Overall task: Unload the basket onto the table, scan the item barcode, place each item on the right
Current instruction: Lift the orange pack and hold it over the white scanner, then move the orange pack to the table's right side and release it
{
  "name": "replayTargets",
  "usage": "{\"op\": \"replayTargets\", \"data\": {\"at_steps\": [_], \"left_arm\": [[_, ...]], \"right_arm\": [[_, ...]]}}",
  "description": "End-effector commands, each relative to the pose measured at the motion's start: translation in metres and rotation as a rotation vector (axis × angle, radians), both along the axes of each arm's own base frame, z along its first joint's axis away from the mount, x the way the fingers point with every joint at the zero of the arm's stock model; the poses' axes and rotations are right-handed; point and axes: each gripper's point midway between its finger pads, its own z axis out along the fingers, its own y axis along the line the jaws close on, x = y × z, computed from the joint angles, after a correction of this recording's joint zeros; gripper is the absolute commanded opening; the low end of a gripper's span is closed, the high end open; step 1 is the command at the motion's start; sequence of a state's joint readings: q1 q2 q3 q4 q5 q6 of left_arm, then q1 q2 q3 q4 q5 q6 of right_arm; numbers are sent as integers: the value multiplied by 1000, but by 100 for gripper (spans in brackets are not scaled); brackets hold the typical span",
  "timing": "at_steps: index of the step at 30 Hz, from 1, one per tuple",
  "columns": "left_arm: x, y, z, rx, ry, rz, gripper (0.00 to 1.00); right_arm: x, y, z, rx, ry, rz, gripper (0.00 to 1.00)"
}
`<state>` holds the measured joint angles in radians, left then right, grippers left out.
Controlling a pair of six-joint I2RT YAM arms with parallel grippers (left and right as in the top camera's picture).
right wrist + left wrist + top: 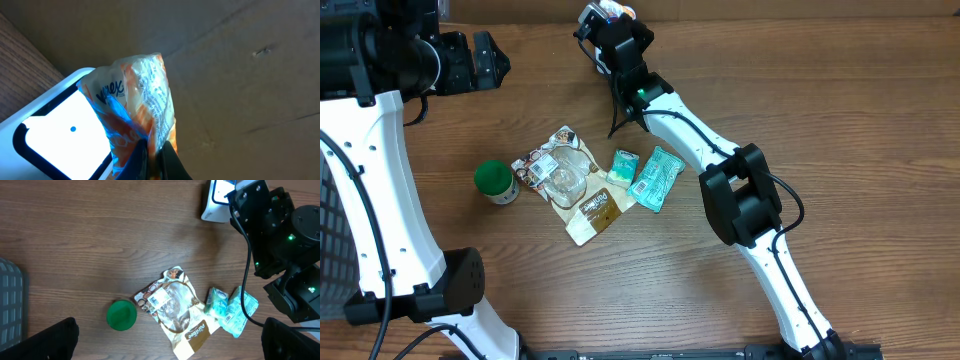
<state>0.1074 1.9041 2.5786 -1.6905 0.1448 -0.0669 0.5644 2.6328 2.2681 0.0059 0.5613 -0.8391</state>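
An orange-and-white tissue packet (137, 95) stands pinched at its lower end in my right gripper (154, 150), which is shut on it. The packet is held right beside the scanner (50, 135), whose window glows white with a blue dot. From overhead, the right gripper (610, 25) is at the table's far edge with the packet (617, 10) showing past it. The scanner (215, 202) also shows in the left wrist view, partly behind the right arm. My left gripper (167, 342) hangs high over the table, open and holding nothing.
Mid-table lie a green-lidded jar (495, 182), a brown-and-white pouch (565, 180), a small teal packet (622, 166) and a larger teal packet (655, 178). A grey basket (10, 305) sits at the left edge. The right arm (690, 140) stretches across the table.
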Motion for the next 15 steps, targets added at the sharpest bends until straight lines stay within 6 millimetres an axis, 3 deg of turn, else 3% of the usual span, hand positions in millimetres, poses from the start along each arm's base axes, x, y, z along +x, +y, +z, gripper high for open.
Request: {"op": "replayTargets", "data": {"at_steps": [1,6,12,15], "left_arm": [[1,2,2,13,-9,-11,100],[1,2,2,13,-9,-11,99],[1,2,2,13,-9,-11,100],[1,2,2,13,-9,-11,100]], "right_arm": [[1,0,13,9,-18,3,4],[-1,0,26,22,-24,8,4],[-19,5,73,284,72,81,4],[-30,-3,104,420,104,72,4]]}}
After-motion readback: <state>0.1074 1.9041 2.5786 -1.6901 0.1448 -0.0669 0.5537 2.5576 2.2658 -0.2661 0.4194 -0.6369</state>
